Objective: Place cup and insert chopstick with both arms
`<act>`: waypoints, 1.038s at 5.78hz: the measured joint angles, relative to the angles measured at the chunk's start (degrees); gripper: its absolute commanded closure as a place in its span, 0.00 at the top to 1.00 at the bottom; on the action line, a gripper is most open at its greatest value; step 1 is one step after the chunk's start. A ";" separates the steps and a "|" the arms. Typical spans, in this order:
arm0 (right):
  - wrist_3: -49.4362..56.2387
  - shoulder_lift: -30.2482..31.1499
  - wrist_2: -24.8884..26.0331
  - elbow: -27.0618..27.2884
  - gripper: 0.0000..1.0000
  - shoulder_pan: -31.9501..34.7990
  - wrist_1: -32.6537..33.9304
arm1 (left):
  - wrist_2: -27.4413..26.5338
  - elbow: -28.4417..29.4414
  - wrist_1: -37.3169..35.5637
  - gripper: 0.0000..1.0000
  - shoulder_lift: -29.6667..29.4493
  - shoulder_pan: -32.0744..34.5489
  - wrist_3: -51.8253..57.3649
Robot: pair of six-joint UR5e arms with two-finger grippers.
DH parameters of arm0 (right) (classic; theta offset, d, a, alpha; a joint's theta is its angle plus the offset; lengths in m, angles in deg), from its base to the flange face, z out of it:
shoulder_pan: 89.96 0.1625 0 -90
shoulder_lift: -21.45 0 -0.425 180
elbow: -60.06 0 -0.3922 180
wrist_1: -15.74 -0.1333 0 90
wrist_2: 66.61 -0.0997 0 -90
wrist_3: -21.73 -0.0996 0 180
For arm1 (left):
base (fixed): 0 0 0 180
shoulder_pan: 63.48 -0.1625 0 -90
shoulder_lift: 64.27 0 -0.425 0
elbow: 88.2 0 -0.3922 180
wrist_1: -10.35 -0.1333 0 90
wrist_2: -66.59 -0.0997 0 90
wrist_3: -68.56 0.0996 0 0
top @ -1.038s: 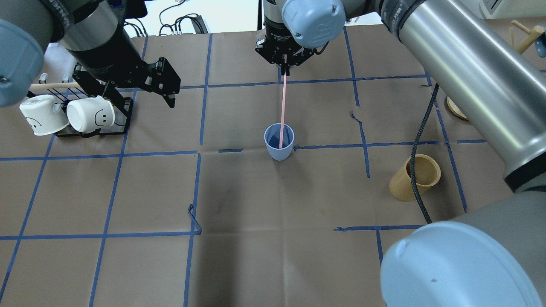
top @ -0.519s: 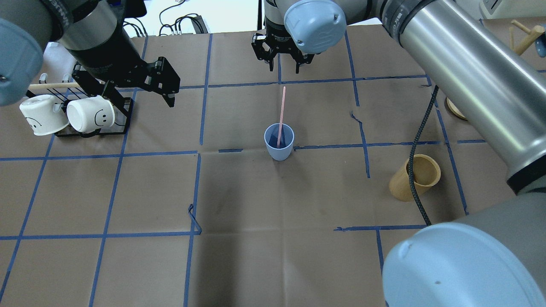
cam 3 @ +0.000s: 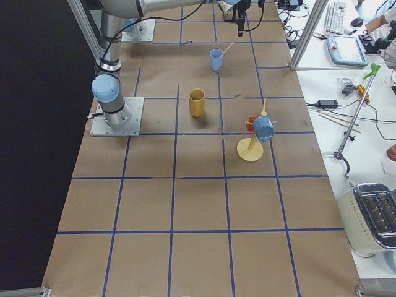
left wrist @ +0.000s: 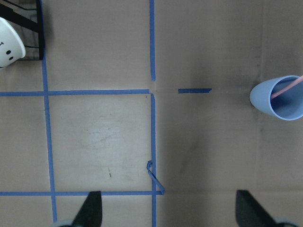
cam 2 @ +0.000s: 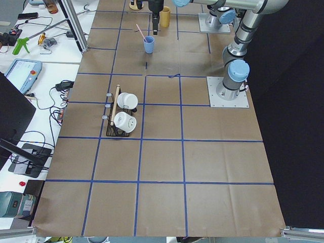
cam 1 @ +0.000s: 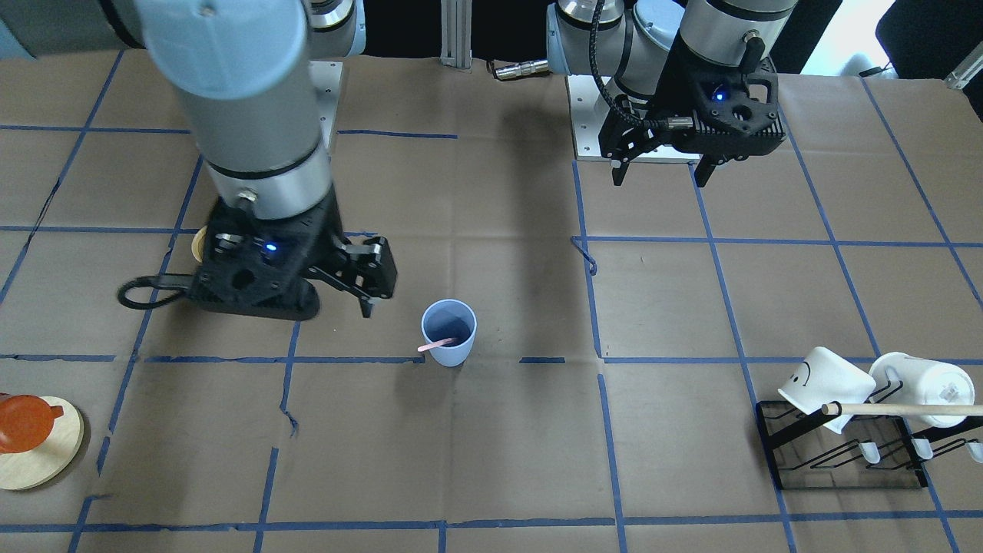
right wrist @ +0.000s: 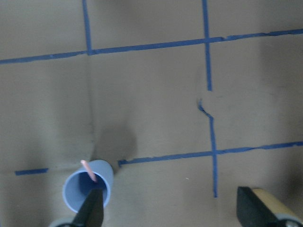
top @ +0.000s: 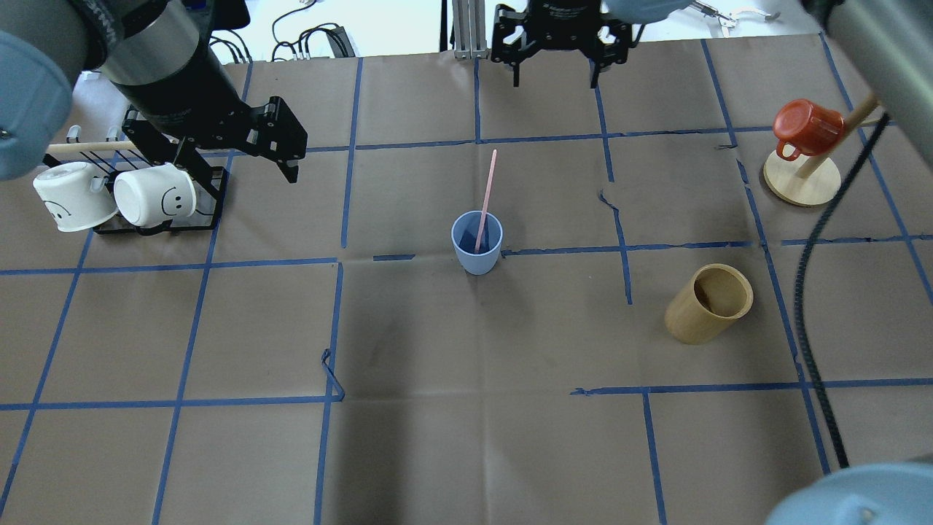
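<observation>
Cup, blue, stands upright near the middle of the table, beside a blue tape line. Chopstick, pink, leans inside it with its top end tipped away from the robot. Its lower end is hidden in the cup. From the front view only a short pink stub shows over the rim.

Right gripper has its fingers spread wide and holds nothing. It sits past the chopstick's top, apart from it. Its wrist is cut off by the overhead view's top edge, and the front view shows only one finger clearly.

Left gripper is also spread and empty, well apart from the cup, near the rack. In the overhead view both its fingers show.

Two white mugs lie in the rack, one partly behind the left arm. A tan cup stands on the robot's right side. A red mug hangs on a wooden stand. A blue mug on that stand shows only in the right side view.
</observation>
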 measured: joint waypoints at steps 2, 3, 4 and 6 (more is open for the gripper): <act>9.20 10.17 -0.25 11.56 1.00 -7.90 -1.39 | -0.03 0.11 0.05 0.99 0.00 0.00 -0.03; 9.92 14.24 -0.57 17.26 1.00 -9.63 0.85 | -0.07 0.14 0.09 0.99 0.02 0.00 -0.07; 9.80 16.04 -0.75 19.51 1.00 -9.94 2.75 | -0.09 0.28 0.13 0.99 0.06 -0.04 -0.11; 9.58 15.90 -1.32 18.03 1.00 -9.83 2.96 | -0.12 0.48 0.22 0.99 0.15 -0.02 -0.15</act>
